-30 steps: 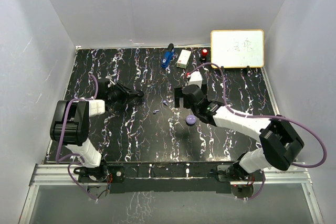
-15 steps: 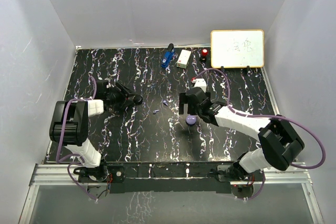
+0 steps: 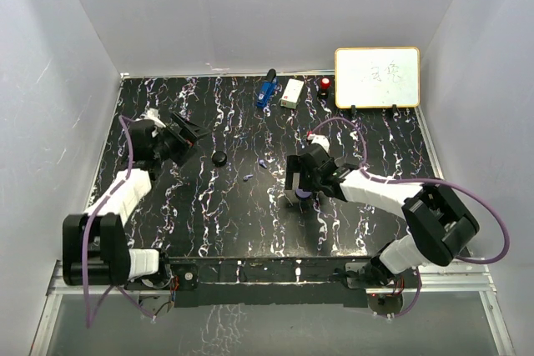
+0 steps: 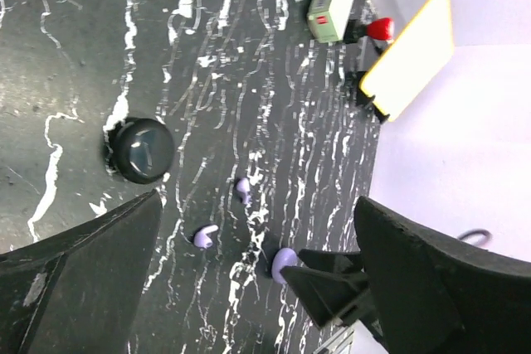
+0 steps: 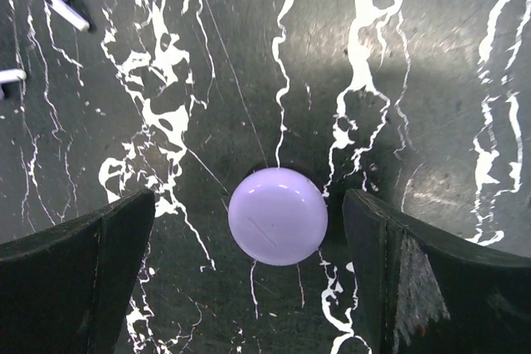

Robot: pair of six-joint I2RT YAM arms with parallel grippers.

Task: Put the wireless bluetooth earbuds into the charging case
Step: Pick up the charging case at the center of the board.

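Observation:
The round lavender charging case point(image 5: 277, 215) lies lid shut on the black marbled table, between the fingers of my open right gripper point(image 5: 249, 196), which touch nothing; the case point(image 3: 304, 194) and gripper point(image 3: 299, 183) are right of centre. Two lavender earbuds point(image 3: 249, 178) point(image 3: 263, 163) lie apart on the table left of it, and again the earbuds point(image 4: 204, 236) point(image 4: 242, 190) in the left wrist view. A black round puck point(image 3: 219, 157) point(image 4: 141, 149) rests alone on the table. My left gripper point(image 3: 185, 132) point(image 4: 257, 201) stands open and empty, left of the puck.
Along the back edge stand a blue gadget point(image 3: 266, 89), a white box point(image 3: 292, 93), a red-topped item point(image 3: 324, 83) and a yellow-framed whiteboard point(image 3: 377, 77). White walls close in the table on three sides.
My left gripper opened, let the black puck down on the table and drew back to the left. My right gripper shifted toward the near edge until its fingers straddle the lavender case.

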